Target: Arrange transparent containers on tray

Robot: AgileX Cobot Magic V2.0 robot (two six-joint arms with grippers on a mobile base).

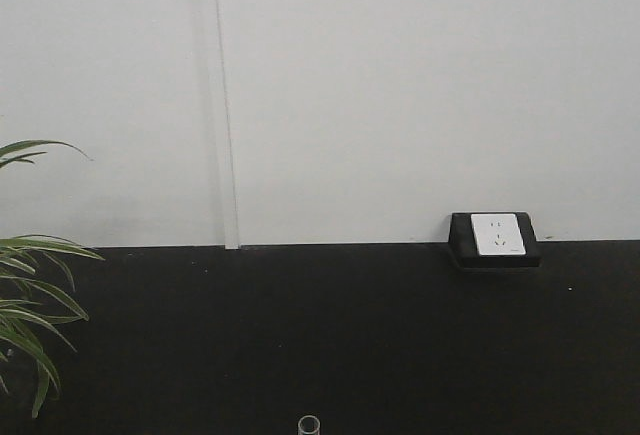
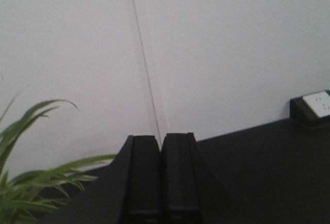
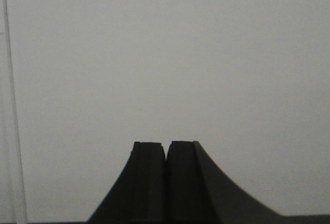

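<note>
Left gripper (image 2: 161,142) closed, empty, flat matte-black jaws; thin green leaves (image 2: 36,183) to its left, white socket (image 2: 319,103) off right. Right gripper (image 3: 166,148) closed, empty, facing plain grey wall (image 3: 165,54).

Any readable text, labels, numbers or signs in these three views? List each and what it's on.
No text can be read in any view.
socket: possibly a tiny mark low on its white face, too small to read.
glass container rim: no markings visible.
wall, black table, plant, left claw, right claw: no lettering.
</note>
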